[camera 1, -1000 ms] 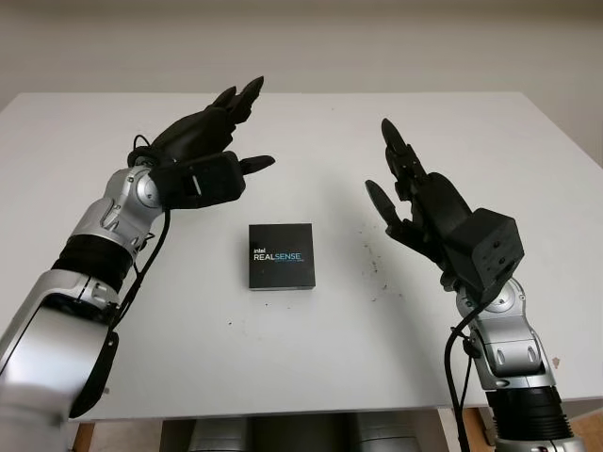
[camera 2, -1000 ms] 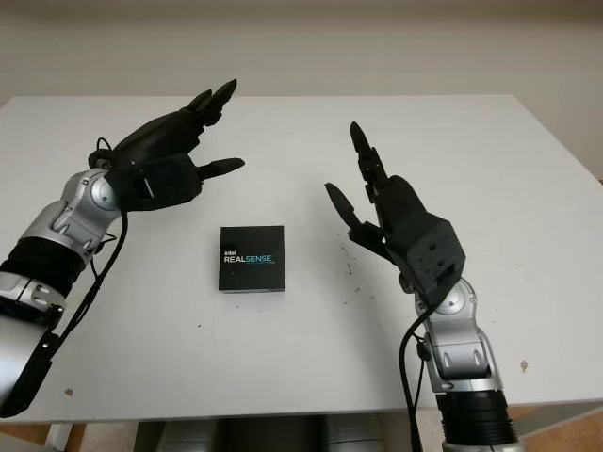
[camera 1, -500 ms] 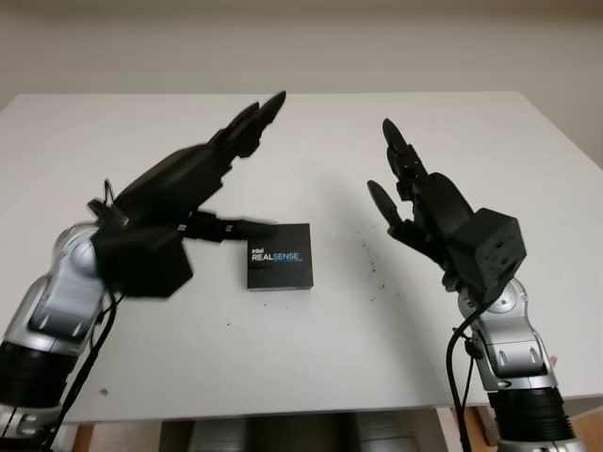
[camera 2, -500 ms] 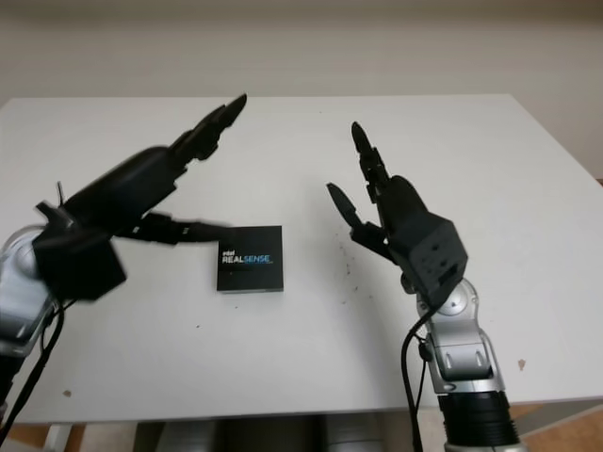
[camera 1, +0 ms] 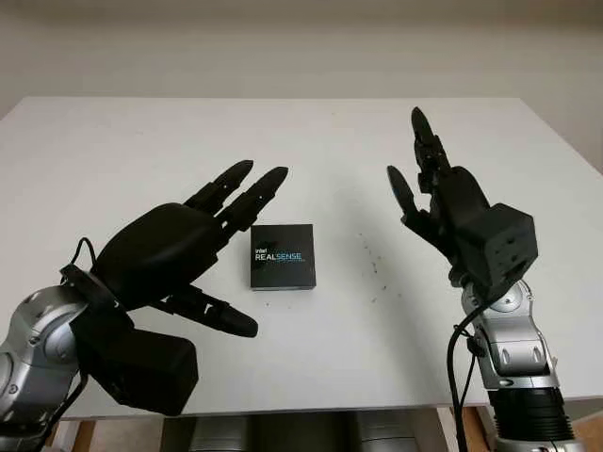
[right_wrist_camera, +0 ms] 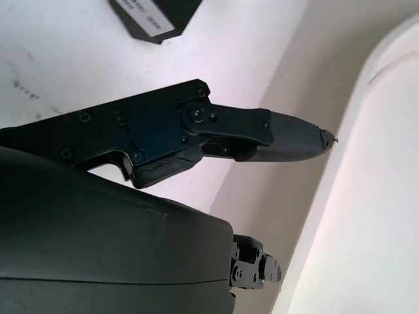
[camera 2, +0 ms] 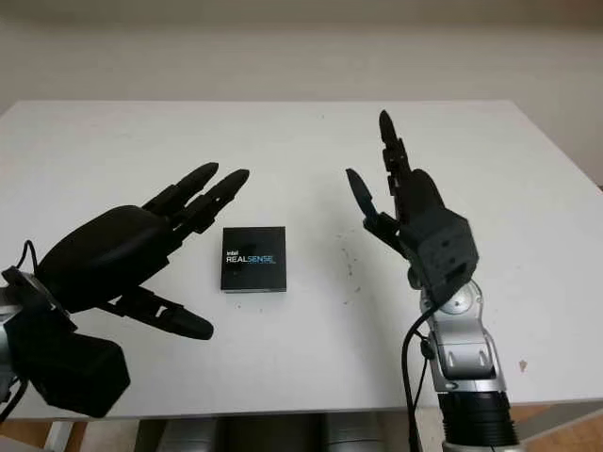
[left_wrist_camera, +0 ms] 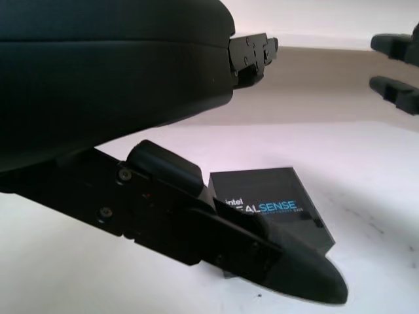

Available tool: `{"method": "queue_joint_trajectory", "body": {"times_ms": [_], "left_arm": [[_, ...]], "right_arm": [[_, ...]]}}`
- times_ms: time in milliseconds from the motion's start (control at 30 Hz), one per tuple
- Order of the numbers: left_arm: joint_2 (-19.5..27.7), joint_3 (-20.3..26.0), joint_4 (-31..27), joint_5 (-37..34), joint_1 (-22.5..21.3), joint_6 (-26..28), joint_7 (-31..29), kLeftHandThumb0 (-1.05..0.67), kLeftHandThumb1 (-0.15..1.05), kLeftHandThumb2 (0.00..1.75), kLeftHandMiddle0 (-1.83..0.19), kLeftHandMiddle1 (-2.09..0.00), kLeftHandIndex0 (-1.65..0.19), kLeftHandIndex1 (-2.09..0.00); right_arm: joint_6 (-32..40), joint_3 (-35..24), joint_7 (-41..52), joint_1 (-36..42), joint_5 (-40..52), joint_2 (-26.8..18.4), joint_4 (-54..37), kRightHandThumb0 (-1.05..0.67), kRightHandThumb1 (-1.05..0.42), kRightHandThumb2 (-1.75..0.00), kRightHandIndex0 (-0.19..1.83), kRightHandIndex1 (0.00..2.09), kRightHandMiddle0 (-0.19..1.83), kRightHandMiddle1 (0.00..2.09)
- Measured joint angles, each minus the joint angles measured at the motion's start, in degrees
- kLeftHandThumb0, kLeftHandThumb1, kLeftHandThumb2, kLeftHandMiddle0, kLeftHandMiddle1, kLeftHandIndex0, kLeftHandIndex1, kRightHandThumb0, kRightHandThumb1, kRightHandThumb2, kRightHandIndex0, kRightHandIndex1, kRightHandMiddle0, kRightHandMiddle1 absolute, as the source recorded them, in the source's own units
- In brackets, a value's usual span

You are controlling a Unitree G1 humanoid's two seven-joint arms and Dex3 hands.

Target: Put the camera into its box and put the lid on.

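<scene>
The black box (camera 1: 282,256) lies flat on the white counter (camera 1: 311,151) with its lid on, the printed side up. It sits between the two robot hands, just past the fingertips of the left robot hand (camera 1: 179,254) and well off to the inner side of the right robot hand (camera 1: 443,202). No camera is visible anywhere on the counter, so whether it is already inside cannot be told.

The left robot hand hovers above the counter, empty, its fingers (camera 1: 247,193) stretched out toward the box and its thumb reaching forward below them. The right robot hand is raised with the palm turned toward the box, fingers pointing up and open, holding nothing.

The main risk, as I judge it, lies with the left robot hand: it is near the box and low, so a careless sweep could nudge the small, light box across the smooth counter or knock the lid askew.
</scene>
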Motion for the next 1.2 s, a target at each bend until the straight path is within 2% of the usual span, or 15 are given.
{"method": "queue_joint_trajectory", "body": {"times_ms": [233,400,533,733,867,1033,1200], "left_arm": [[-4.47,-3.80,4.76,12.76,1.57,1.29,9.85,-0.98,0.97,0.05,0.19,0.00,0.19,0.00],[-7.49,-5.54,9.38,16.89,0.92,1.57,17.76,-0.88,0.97,0.05,0.17,-0.02,0.16,-0.02],[-8.99,-6.57,11.98,17.45,0.00,1.92,19.97,-0.81,0.94,0.04,0.08,-0.07,0.10,-0.06],[-10.93,-6.98,12.33,16.03,-0.03,3.28,19.53,-0.73,0.94,0.05,-0.09,-0.13,-0.01,-0.11],[-11.36,-7.69,11.92,15.91,-0.02,3.86,18.24,-0.74,0.95,0.05,-0.20,-0.17,-0.06,-0.13],[-11.23,-7.93,11.25,15.84,-0.03,4.17,16.32,-0.75,0.94,0.05,-0.11,-0.11,-0.01,-0.10],[-10.98,-8.09,9.99,16.57,-0.07,6.04,12.28,-0.84,0.95,0.06,0.02,-0.04,0.09,-0.04]], "right_arm": [[-0.38,-0.17,-0.04,-0.26,-0.18,0.10,0.00,-0.78,-1.05,-0.50,-0.13,0.05,-0.10,0.06],[-0.22,0.08,0.22,-0.13,-0.88,-0.17,-0.33,-0.77,-1.05,-0.52,-0.14,0.05,-0.11,0.06],[0.24,0.16,0.57,0.11,-0.97,-0.31,-0.99,-0.77,-1.05,-0.52,-0.14,0.05,-0.11,0.06],[0.57,0.16,0.84,0.28,-0.90,-0.49,-1.18,-0.77,-1.05,-0.51,-0.14,0.05,-0.10,0.06],[-0.33,0.16,0.98,0.31,-0.60,-0.48,-1.17,-0.75,-1.05,-0.51,-0.15,0.05,-0.10,0.05],[-0.41,0.18,0.79,0.52,-0.78,-0.48,-1.17,-0.73,-1.05,-0.51,-0.13,0.06,-0.09,0.06],[-0.39,0.29,0.40,0.61,-1.14,-0.48,-1.17,-0.75,-1.05,-0.51,-0.12,0.06,-0.08,0.06]]}}
